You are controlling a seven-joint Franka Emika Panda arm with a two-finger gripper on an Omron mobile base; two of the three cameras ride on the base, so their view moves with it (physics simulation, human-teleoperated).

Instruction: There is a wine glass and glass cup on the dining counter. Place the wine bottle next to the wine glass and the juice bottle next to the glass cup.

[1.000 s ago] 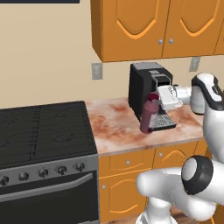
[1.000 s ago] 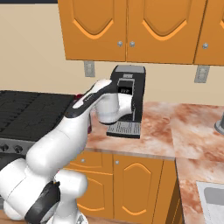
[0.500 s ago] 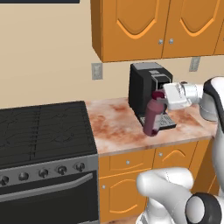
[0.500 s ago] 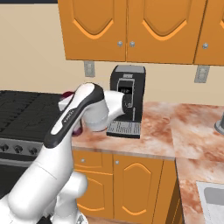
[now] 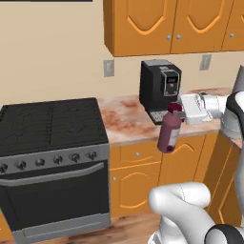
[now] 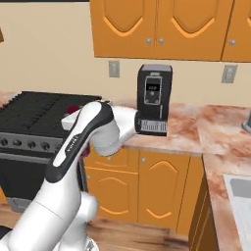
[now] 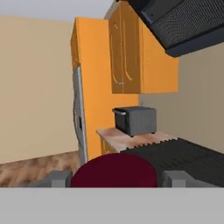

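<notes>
A black stove (image 5: 50, 124) and orange cabinets (image 5: 143, 171) frame the kitchen as the white arm (image 6: 78, 142) carries the juice bottle (image 5: 168, 129) out past the front edge of the marbled worktop (image 5: 131, 121), clear of the black coffee machine (image 5: 160, 88) behind it. The claw (image 5: 183, 110) is clamped on the bottle just under its dark maroon cap, the 2 fingers (image 7: 175, 177) flanking the cap in the hand view. The bottle hangs in the air, its long axis near upright with the base tipped slightly toward the stove, directly ahead of the claw. A toaster oven (image 7: 134, 120) sits on a far worktop beside a tall fridge. Neither glass nor the dining counter appears here, so the carry there looks ahead of the robot.
</notes>
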